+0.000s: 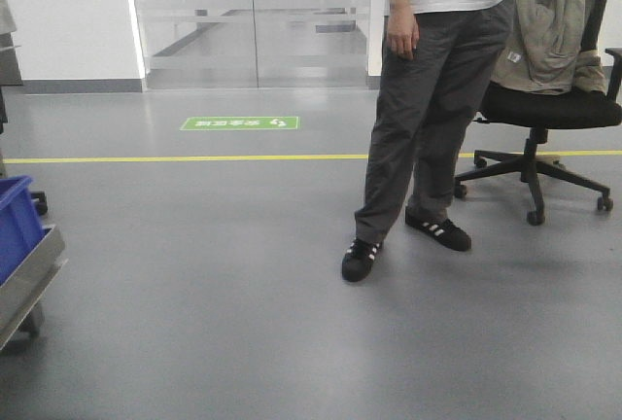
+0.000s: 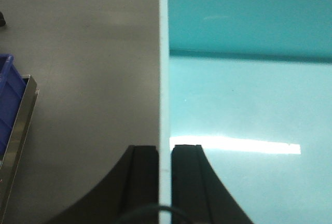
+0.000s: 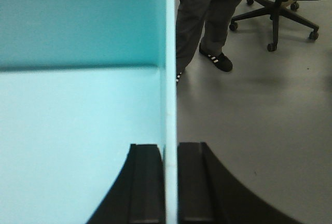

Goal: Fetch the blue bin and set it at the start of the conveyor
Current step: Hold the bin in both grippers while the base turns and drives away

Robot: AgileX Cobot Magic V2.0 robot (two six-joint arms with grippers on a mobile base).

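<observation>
Blue bin (image 2: 249,99) over grey floor (image 2: 88,79), left end effector (image 2: 164,151) clamped on one wall, right end effector (image 3: 170,149) clamped on opposite wall

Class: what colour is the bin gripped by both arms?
Pale turquoise; the blue bin shows equally in both wrist views.

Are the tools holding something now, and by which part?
Yes. Both hold the blue bin: the left tool pinches its left wall, the right tool its right wall.

Left hand (image 2: 165,150) and right hand (image 3: 170,147) pinched closed.
</observation>
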